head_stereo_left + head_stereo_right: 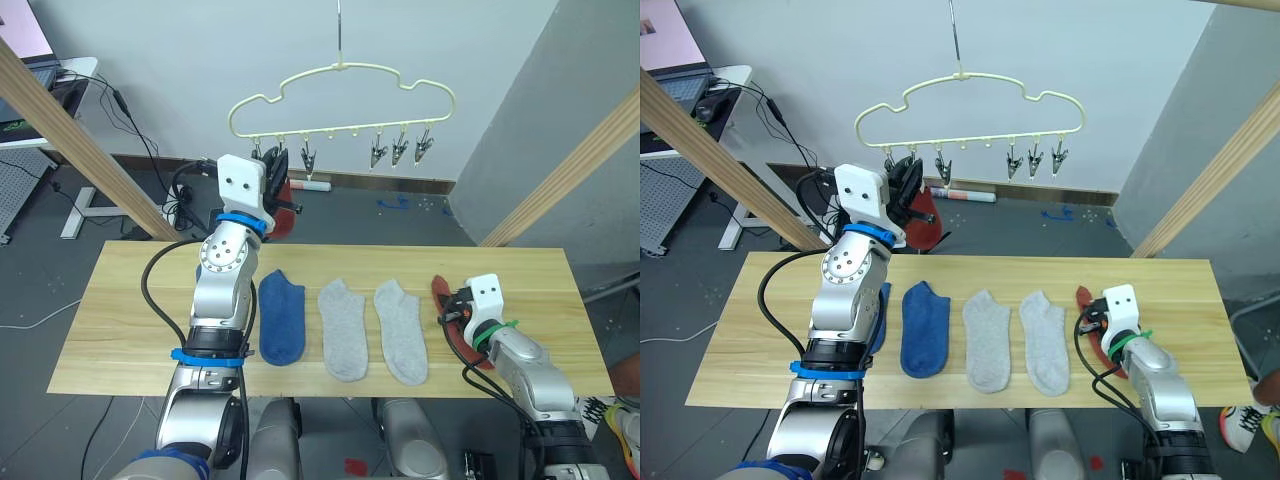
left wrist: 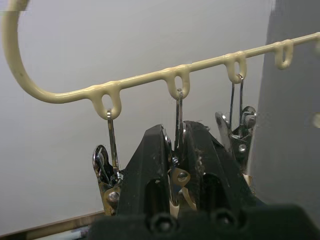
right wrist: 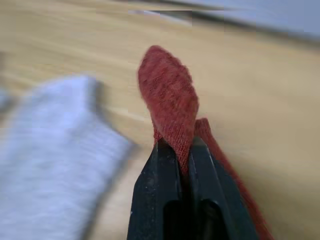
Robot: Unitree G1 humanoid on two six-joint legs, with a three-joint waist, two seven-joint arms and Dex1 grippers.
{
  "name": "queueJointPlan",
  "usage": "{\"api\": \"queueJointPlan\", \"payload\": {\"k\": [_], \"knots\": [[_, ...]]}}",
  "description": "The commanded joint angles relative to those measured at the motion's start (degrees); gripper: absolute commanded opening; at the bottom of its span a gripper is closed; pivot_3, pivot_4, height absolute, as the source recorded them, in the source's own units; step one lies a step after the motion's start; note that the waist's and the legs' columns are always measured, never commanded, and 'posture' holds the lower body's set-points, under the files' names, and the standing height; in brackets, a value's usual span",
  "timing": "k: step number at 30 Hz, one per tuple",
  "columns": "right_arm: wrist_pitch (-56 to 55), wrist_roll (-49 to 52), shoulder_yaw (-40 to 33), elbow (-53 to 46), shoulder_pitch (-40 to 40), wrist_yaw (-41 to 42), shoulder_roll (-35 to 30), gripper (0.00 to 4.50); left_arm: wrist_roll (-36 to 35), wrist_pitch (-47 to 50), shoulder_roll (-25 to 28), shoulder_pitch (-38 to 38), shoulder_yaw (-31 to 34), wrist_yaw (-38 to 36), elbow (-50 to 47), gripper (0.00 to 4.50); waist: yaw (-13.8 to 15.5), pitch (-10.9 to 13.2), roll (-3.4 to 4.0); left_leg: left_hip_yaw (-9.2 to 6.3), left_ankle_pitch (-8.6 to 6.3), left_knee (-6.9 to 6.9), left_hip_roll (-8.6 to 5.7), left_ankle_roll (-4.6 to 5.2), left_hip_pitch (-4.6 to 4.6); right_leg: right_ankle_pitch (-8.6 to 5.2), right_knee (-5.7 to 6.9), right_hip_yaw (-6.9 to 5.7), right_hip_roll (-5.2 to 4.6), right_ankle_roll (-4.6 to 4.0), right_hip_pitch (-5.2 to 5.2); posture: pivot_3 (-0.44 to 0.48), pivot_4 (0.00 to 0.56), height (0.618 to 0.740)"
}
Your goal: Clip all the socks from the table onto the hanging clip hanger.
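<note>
I take the table (image 1: 130, 300) of light planks as my landmark. Nearest me on its right end, my right gripper (image 3: 180, 150) is clamped on a rust red sock (image 3: 170, 100), pinching a fold that stands up between the black fingers while the rest trails flat on the wood. Just left of it lie two light grey socks (image 1: 372, 328) side by side, then a blue sock (image 1: 281, 316), all flat with toes toward me. In the right eye view a second blue sock (image 1: 878, 318) peeks out from behind my left forearm, which blocks most of it.

Above the table's far edge, my left gripper (image 2: 176, 150) is raised to the clip hanger (image 1: 340, 85), its fingers closed on a silver clip (image 2: 178, 170), second from the hanger's left end. Another rust red sock (image 1: 923, 220) hangs just behind that gripper. Beyond the table, slanted wooden beams (image 1: 70, 140) flank the pale yellow-green hanger, and cables (image 1: 140, 140) run down the wall.
</note>
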Motion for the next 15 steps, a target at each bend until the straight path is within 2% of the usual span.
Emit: {"api": "queueJointPlan", "payload": {"k": [1,4,6,10,15], "knots": [[0.24,1.11,4.64,-8.70,-4.15,5.22,-1.19,0.00,-3.81,2.61,1.25,-0.23,1.06,-2.90,-4.27,0.23,-0.05,0.02,-0.01,0.00,0.00,0.00,0.01,0.00,0.00,0.00,0.00,0.01,0.01,0.00,0.00,-0.236,0.341,0.740],[2.69,3.00,8.99,-12.30,-11.52,9.78,-0.55,0.00,-7.50,6.38,2.74,-1.00,1.90,-5.85,-5.62,0.23,-0.12,0.07,-0.01,-0.02,0.00,0.00,0.04,0.00,0.02,0.00,0.01,0.01,0.05,0.00,0.00,-0.229,0.336,0.740],[4.74,3.02,11.11,-10.91,-16.79,10.95,0.49,0.00,-9.42,8.62,3.82,-1.69,2.64,-7.06,-5.91,0.23,-0.03,0.09,-0.06,-0.04,0.00,0.00,0.04,-0.01,0.02,0.00,0.02,-0.02,0.05,-0.01,0.00,-0.226,0.334,0.740],[9.62,1.64,14.15,-1.64,-28.80,9.45,5.73,0.00,-13.38,13.39,5.71,-2.58,3.99,-9.22,-6.41,0.23,0.25,0.11,-0.09,-0.04,0.00,0.01,0.04,-0.01,0.01,0.16,0.00,-0.02,0.05,-0.26,-0.01,-0.213,0.328,0.740],[8.21,-0.22,14.75,10.36,-37.10,7.14,11.77,0.00,-16.65,17.79,6.74,-3.13,4.87,-10.36,-6.80,0.23,0.44,0.11,-0.10,-0.09,0.00,-0.02,0.04,-0.01,-0.05,0.16,-0.03,-0.06,0.05,-0.28,-0.03,-0.205,0.322,0.740]]}}
